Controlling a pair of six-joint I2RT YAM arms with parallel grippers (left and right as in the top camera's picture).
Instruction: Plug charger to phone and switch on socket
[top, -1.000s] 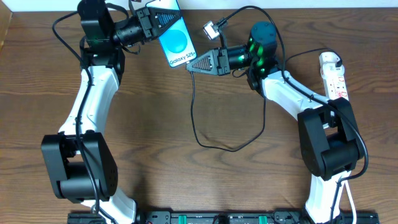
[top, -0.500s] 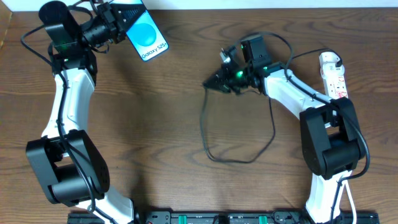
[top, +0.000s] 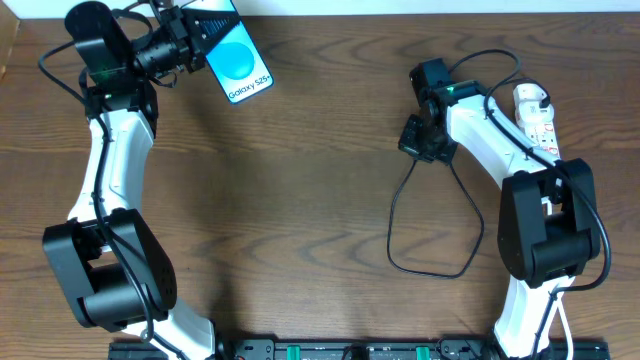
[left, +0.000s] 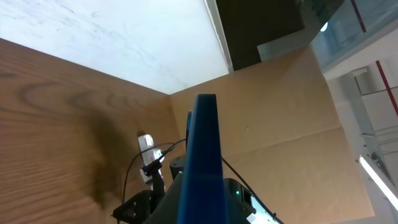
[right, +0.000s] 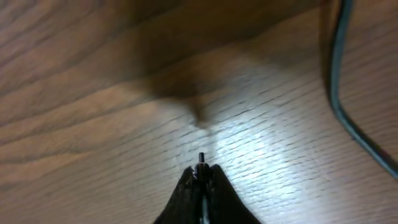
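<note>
Overhead, the right gripper, pinching the charger by its plug tip, has swung toward the socket, away from the phone clamped by the left gripper, so plugging in looks postponed.

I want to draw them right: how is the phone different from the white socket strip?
The phone is gripped by the left gripper at the back, left of centre; the socket lies on the table at the far right, with nothing gripping it. The phone shows a light blue screen with a round blue blob; the socket is white with small red marks. The phone is broader; the socket is long and narrow. Both are rectangles.
</note>
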